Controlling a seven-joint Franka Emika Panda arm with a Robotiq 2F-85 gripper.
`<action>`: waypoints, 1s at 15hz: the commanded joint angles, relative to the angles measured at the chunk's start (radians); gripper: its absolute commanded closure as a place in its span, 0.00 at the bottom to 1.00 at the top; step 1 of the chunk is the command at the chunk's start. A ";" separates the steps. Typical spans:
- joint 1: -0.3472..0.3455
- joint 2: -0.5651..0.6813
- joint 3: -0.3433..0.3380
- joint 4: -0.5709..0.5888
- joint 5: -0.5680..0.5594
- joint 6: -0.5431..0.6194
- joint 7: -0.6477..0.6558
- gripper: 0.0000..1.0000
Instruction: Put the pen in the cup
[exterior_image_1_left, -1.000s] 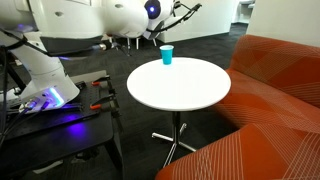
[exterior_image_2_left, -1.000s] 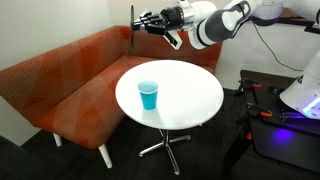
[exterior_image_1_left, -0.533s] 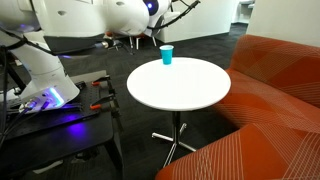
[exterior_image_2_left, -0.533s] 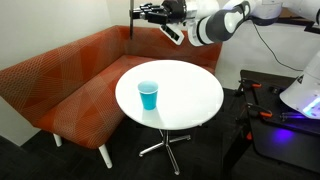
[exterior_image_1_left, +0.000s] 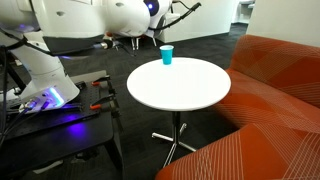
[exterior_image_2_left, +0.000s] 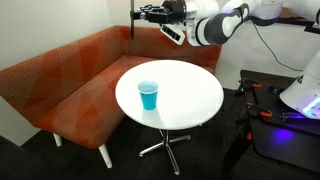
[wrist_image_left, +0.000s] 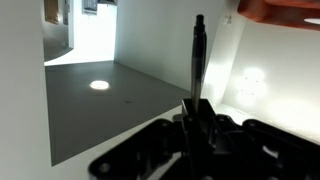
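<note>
The small blue cup (exterior_image_1_left: 167, 55) stands upright near the edge of the round white table (exterior_image_1_left: 185, 92); it shows in both exterior views (exterior_image_2_left: 149, 96), as does the table (exterior_image_2_left: 190, 100). My gripper (exterior_image_2_left: 146, 12) is high above the table's far edge, well away from the cup, beside the orange sofa. It is shut on the thin dark pen (exterior_image_2_left: 133, 22), which hangs vertically. In the wrist view the pen (wrist_image_left: 198, 55) sticks out from between the shut fingers (wrist_image_left: 196, 112). In an exterior view the gripper (exterior_image_1_left: 186, 8) is at the top edge; the pen is thin but can be seen there.
An orange sofa (exterior_image_2_left: 70, 70) curves round the table (exterior_image_1_left: 270, 100). A black platform with the robot base, purple light and red-handled tools (exterior_image_1_left: 100, 105) stands on the other side (exterior_image_2_left: 270, 115). A white wall is behind the sofa.
The gripper with the pen rose a little towards the top of the view between one second and half a second ago. Since then it has kept moving.
</note>
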 joint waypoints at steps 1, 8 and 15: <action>-0.023 -0.047 -0.035 0.037 0.080 -0.007 0.039 0.97; 0.017 -0.282 -0.149 0.133 0.465 -0.001 0.034 0.97; 0.106 -0.495 -0.241 0.113 0.622 -0.001 0.110 0.97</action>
